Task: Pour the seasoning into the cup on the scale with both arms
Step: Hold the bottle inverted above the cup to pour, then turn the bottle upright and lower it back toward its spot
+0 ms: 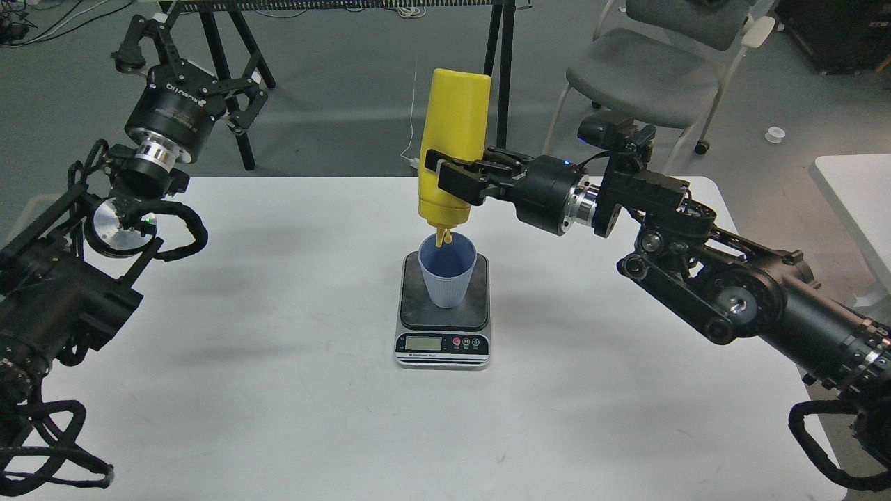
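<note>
The yellow squeeze bottle [452, 132] hangs upside down, its nozzle pointing into the mouth of the light blue ribbed cup [446, 270]. The cup stands upright on the dark platform of the scale [418, 306] at the table's middle. My right gripper [456, 182] reaches in from the right and is shut on the bottle's lower body. The tethered cap dangles at the cup's rim. My left gripper [188, 66] is open and empty, raised beyond the table's far left corner, well away from the cup.
The white table [278, 390] carries only the scale. A grey chair [647, 76] stands behind the far right edge. Black stand legs [502, 76] rise behind the far edge. Another white table's corner [856, 195] is at the right.
</note>
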Motion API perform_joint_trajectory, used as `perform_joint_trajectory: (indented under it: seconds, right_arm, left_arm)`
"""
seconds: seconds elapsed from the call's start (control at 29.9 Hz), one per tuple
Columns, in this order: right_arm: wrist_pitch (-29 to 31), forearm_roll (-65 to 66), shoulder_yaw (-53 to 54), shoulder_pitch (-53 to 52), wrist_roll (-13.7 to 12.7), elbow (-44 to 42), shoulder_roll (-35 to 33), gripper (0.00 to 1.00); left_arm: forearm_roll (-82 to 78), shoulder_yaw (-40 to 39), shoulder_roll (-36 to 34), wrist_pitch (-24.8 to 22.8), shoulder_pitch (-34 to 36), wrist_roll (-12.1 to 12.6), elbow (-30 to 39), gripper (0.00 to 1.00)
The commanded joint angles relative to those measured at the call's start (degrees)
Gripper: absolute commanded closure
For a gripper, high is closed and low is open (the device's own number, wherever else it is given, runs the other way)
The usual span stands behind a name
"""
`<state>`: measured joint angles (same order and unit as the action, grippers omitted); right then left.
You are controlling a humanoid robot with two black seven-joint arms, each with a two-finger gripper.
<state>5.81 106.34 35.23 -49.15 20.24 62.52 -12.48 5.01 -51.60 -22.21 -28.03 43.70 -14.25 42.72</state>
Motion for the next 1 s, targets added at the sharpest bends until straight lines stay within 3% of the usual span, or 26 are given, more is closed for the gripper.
perform_joint_trajectory:
  seconds: [0.0, 0.2, 0.7, 0.97]
  right_arm:
    - [-3.52, 8.16, -0.6, -0.42, -0.02, -3.36, 1.67, 0.6]
    - [-8.36, 13.54, -3.5, -0.6, 1.21, -7.14, 3.78, 0.6]
    - [-8.28, 12.14, -3.6, -1.03, 1.3, -6.97, 3.7, 0.6]
    - [-7.92, -9.89, -3.42, -3.32, 1.04, -6.09, -4.2, 0.6]
  left_arm:
    - [0.0, 0.0, -0.2, 0.03, -0.45, -0.07, 0.0, 0.0]
    - [0.0, -0.08, -0.2, 0.03, -1.24, -0.42, 0.26, 0.0]
    - [0.0, -0.17, -0.55, 0.03, -1.33, -0.51, 0.35, 0.0]
    - [-0.09, -0.08, -0.55, 0.03, -1.33, -0.51, 0.44, 0.0]
